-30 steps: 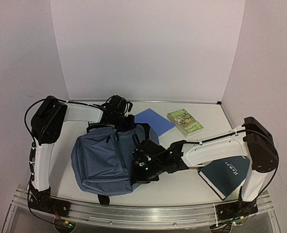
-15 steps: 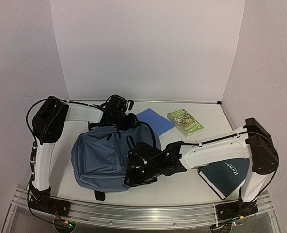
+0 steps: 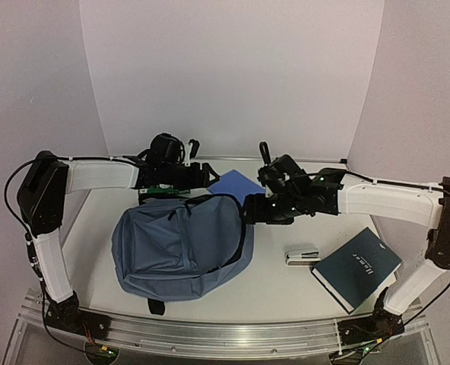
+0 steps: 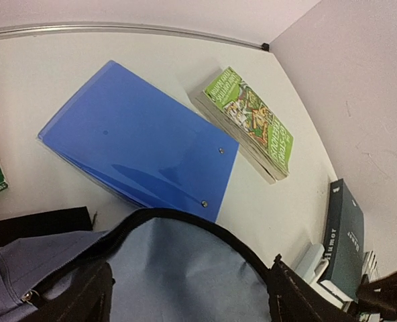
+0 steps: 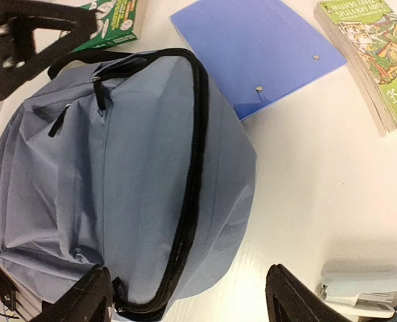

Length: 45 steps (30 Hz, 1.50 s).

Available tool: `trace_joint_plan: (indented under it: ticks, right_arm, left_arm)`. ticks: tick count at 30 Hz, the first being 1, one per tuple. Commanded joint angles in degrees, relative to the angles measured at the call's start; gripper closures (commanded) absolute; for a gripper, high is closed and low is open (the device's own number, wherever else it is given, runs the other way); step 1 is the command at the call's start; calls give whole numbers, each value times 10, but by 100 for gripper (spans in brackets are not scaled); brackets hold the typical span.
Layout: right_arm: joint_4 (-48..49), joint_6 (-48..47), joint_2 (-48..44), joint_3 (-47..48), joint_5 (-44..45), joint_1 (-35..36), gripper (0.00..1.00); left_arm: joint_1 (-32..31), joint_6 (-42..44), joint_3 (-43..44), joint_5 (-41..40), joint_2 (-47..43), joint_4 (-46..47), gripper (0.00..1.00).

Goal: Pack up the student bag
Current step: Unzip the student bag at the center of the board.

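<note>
I count two tools, one bag, one folder, two books, one stapler and one small green-and-white pack.

Farthest left, the left tool point(image 4: 188, 303) hangs over the far end of the bag. Its fingers point(image 4: 78, 295) are spread wide with nothing between them. Just beside it, the green-and-white pack point(image 5: 111, 20) lies flat on the bench point(image 3: 286, 293) beyond the bag's top, and a black strap point(image 5: 84, 55) crosses in front of it.

The student bag point(image 3: 168, 247) lies flat, left of the bench's middle, front side up. Its black zip edge point(image 5: 192, 168) curves down its right side. I cannot tell how far that zip gapes.

The blue folder point(image 3: 236, 185) lies behind the bag to the right, and its near corner meets the bag's edge.

The right tool point(image 5: 188, 298) hovers above the bag's right flank, also spread wide and gripping nothing. From overhead, the right arm covers the green paperback point(image 4: 249, 124), which lies just right of the folder, near the back wall.

Farther right, the pale stapler point(image 3: 302, 255) sits on bare bench between the bag and the dark hardcover book point(image 3: 358, 270), which lies flat at the near right corner.
</note>
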Motion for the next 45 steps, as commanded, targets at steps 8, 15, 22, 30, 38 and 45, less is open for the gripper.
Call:
trace_joint_plan:
  ticks: [8,15,22,30,38,45]
  right_arm:
    - [37,-57,68,-19,-21,-36,42]
    - [48,-38,64,-43,-9,-46,47]
    - [80,-36,84,-52,-39,-48,47]
    - [108,-29,72,-43,-92,-48,47]
    - [122,-28,79,-47,-114,-47,45]
    - [142,-21,72,-55,-129,-47,43]
  left_arm:
    - [-44,-81,-64,25,-51,-4,18]
    - [-60,-96,-74,30,-48,6,18]
    - [-74,-98,-67,33,-41,11,18]
    - [-83,-106,-71,38,-48,8,17]
    - [-85,-117,-71,58,-42,18,16]
    - [-89,-126,-61,78,-24,42,12]
